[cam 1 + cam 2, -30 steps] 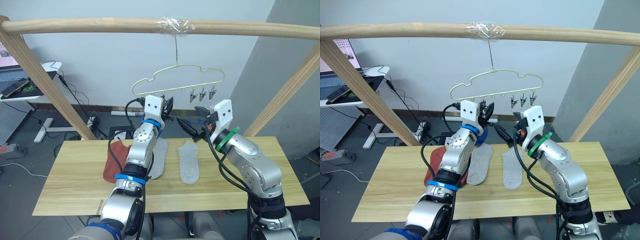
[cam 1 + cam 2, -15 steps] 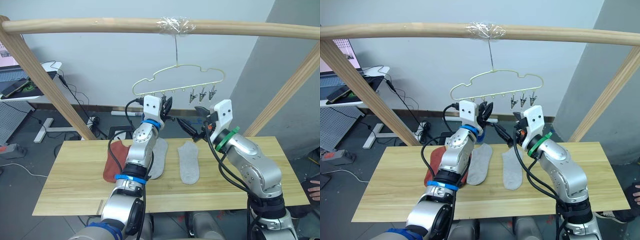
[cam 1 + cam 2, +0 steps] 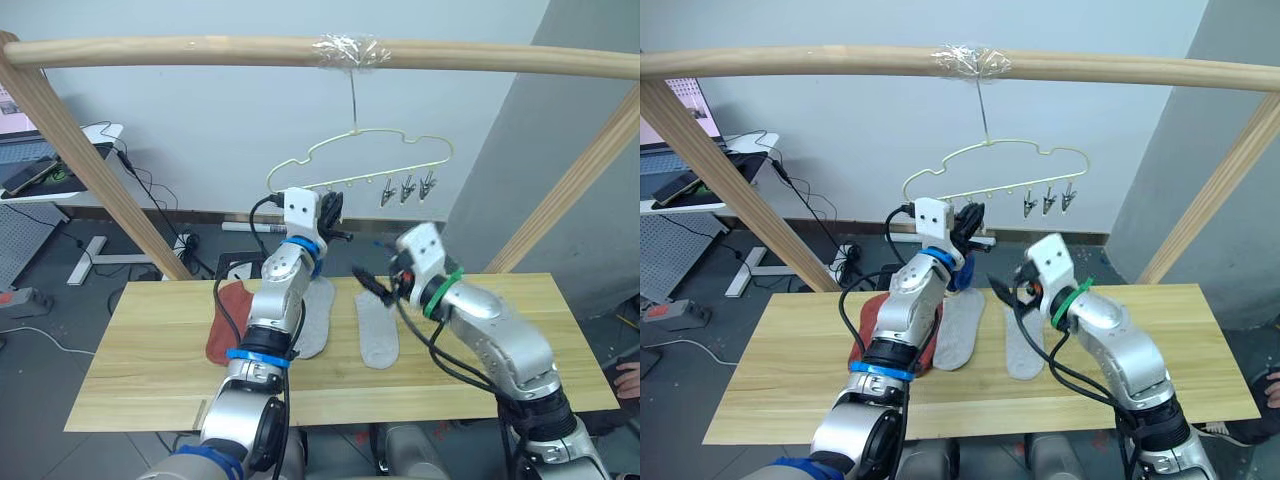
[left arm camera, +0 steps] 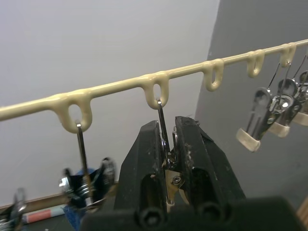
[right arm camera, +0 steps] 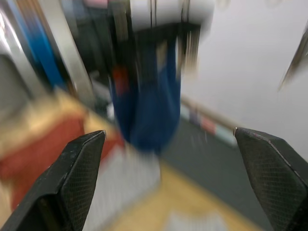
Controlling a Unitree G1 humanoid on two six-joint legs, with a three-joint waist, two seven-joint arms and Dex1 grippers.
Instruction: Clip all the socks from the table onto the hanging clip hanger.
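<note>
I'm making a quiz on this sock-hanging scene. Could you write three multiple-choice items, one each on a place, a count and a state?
1. Where is the left gripper?
A. at the clip hanger
B. flat on the table
C. under the table

2. How many grey socks lie on the table?
A. none
B. two
C. four

3. What is the right gripper doing?
A. gripping a red sock
B. open, holding nothing
C. shut on a clip

Key: 1 A, its fingers pinch a clip under the hanger's bar. 2 B, two grey socks lie side by side. 3 B, its fingers stand wide apart.
</note>
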